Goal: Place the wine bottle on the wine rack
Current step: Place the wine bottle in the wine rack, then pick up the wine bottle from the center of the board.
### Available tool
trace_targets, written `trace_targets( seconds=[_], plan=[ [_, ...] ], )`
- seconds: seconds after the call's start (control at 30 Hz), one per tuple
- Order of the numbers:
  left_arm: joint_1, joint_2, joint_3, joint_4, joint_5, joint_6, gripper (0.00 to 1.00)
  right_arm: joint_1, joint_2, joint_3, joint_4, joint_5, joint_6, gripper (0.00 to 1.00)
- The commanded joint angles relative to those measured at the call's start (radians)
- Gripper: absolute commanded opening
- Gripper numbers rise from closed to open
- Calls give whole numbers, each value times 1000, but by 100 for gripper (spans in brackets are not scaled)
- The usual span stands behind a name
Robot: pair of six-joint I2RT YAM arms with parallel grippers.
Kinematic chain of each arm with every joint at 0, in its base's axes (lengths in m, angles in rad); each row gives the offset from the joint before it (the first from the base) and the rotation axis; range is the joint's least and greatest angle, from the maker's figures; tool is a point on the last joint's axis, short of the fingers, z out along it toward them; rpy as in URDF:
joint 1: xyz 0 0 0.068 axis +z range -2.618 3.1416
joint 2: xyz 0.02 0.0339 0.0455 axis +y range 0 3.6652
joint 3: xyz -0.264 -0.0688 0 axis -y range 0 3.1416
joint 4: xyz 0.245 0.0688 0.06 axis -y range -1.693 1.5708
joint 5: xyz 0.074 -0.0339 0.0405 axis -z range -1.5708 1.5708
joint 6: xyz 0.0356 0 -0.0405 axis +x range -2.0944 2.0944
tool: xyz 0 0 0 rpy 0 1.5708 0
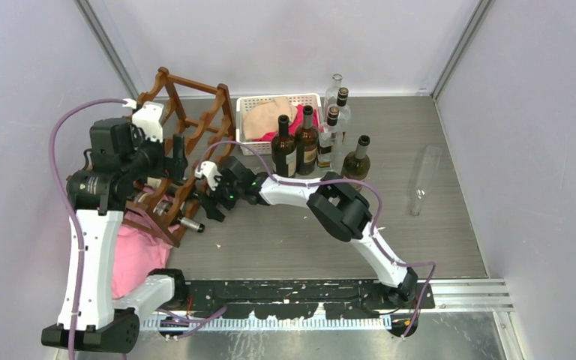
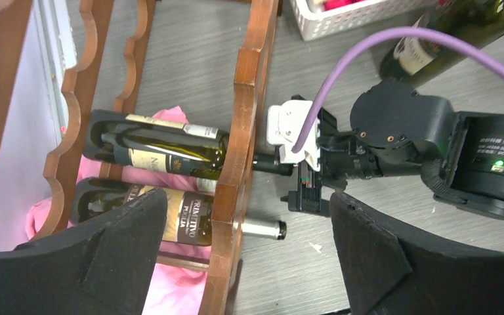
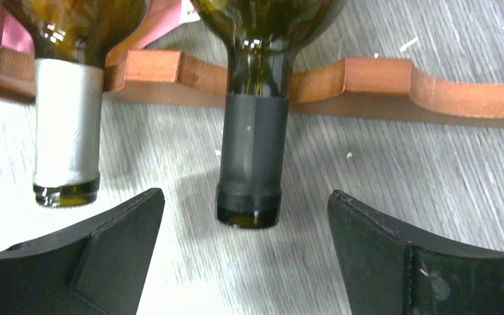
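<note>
Wine bottle with black capsule, lying on its side in a low tier of the wine rack, its neck projecting through a scallop of the front rail. Its far end appears seated on the rear rail, though shadow obscures this. Right pincer at the rack's front, fingers apart either side of the neck, not touching it. Left pincer above the rack, fingers apart, holding nothing. Silver-capped bottle in the adjacent scallop. Pink cloth beneath the rack.
</note>
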Motion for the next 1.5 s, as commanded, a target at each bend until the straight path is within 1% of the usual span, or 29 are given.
trace_targets(
  seconds=[0.0, 0.1, 0.27, 0.37, 0.5, 0.63, 0.77, 0.9, 1.0, 1.07, 1.17, 1.27, 1.37, 1.4, 1.47],
  plan=[
    [3, -59, 61, 97, 35, -87, 95, -15, -148, -33, -49, -57, -62, 100],
    [4, -84, 59, 136, 52, -156, 99, -17, -209, -75, -98, -91, -132, 100],
    [5, -111, 44, 183, 66, -270, 100, -20, -332, -169, -159, -151, -189, 100],
    [5, -134, 17, 239, 87, -349, 100, -26, -402, -188, -234, -224, -229, 100],
    [4, -163, -45, 358, 146, -457, 100, -32, -487, -159, -389, -328, -274, 100],
    [5, -178, -107, 472, 205, -544, 100, -64, -575, -112, -539, -444, -309, 100],
    [5, -195, -158, 582, 187, -654, 100, -117, -677, -61, -705, -537, -375, 100],
    [4, -198, -211, 716, 242, -759, 100, -187, -796, -52, -767, -594, -395, 100],
    [5, -190, -265, 857, 321, -833, 100, -237, -884, -42, -792, -598, -431, 100],
    [-1, -166, -269, 906, 365, -878, 100, -255, -933, -33, -787, -583, -443, 100],
    [-49, -111, -226, 897, 394, -852, 99, -274, -990, -45, -708, -538, -387, 100],
    [-157, -42, -166, 826, 338, -723, 99, -312, -1018, -55, -620, -525, -279, 100],
    [-266, 26, -105, 762, 294, -600, 99, -355, -1015, -22, -622, -520, -245, 100],
    [-287, 41, -104, 761, 288, -572, 99, -366, -1016, -16, -631, -504, -249, 100],
    [-313, 63, -125, 784, 277, -517, 99, -373, -1029, -13, -638, -415, -260, 100]
  ],
)
